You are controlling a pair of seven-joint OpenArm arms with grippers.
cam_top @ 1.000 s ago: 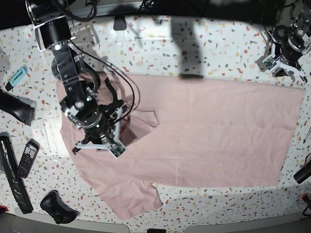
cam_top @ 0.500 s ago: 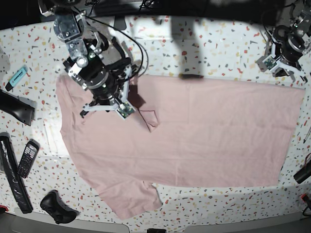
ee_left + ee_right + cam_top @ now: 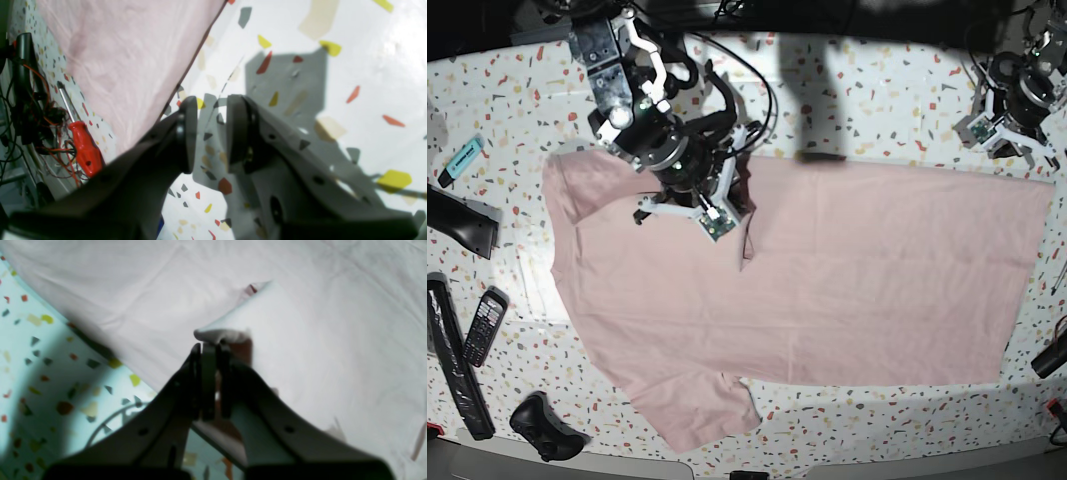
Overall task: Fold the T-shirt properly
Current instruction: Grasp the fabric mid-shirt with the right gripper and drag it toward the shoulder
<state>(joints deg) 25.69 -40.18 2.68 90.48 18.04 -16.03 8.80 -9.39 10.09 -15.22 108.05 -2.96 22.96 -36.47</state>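
Right gripper (image 3: 210, 350) clamped on T-shirt (image 3: 877, 270) sleeve fold, lifted to carry it inward. Left gripper (image 3: 210, 133) parked off-cloth over table (image 3: 877, 110), jaws partly apart, empty.

No readable text, label, brand, number or sign shows in any view.

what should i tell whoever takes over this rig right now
Right gripper: shut on a pinched fold of the T-shirt, lifted near its upper edge.
Left gripper: open, empty, over bare table beside the shirt's far corner.
T-shirt: spread mostly flat, plain side up, one sleeve toward the front edge.
Done: no finished fold visible.
Left: complete the folds.
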